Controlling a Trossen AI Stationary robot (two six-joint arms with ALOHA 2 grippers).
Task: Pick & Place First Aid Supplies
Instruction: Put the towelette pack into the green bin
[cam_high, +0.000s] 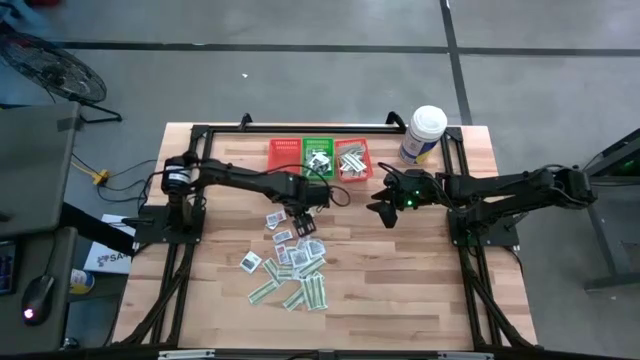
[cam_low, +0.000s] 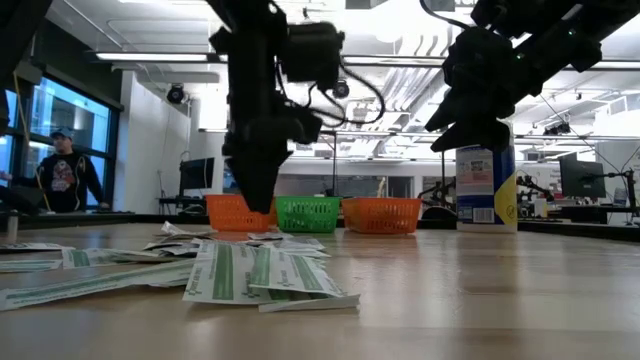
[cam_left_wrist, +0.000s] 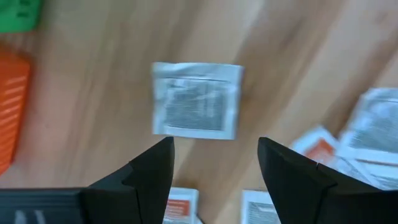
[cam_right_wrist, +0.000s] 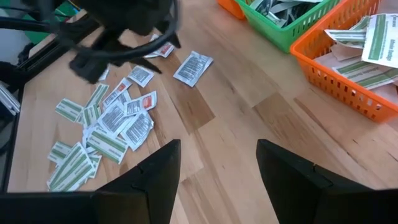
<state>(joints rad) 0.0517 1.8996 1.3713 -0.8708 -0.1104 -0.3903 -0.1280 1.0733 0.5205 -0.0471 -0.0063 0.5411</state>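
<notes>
High view: left gripper (cam_high: 303, 207) sits over the upper edge of the packet pile (cam_high: 290, 262) mid-table, just below the 3 baskets (cam_high: 319, 157). Right gripper (cam_high: 392, 207) hangs well to the right of the pile, near the tub (cam_high: 424, 134), over bare wood. Left arm is clearly the nearer one.

Low view: left gripper (cam_low: 258, 170) is raised off the table, nothing between its tips. Strip packets (cam_low: 262, 276) lie flat in the foreground; baskets sit behind.

Left wrist view: fingers (cam_left_wrist: 151, 171) spread, holding nothing. 1 white square packet (cam_left_wrist: 197, 99) lies flat on the wood straight ahead of the gap, apart from both tips. Its slightly longer side runs along the finger line. More packets (cam_left_wrist: 373, 134) lie off to one side.

Right wrist view: right fingers (cam_right_wrist: 159, 174) spread, empty, over bare table (cam_right_wrist: 249, 124). Pile (cam_right_wrist: 106, 127) lies well apart from them; the same lone packet (cam_right_wrist: 193, 67) sits next to the left arm.
</notes>
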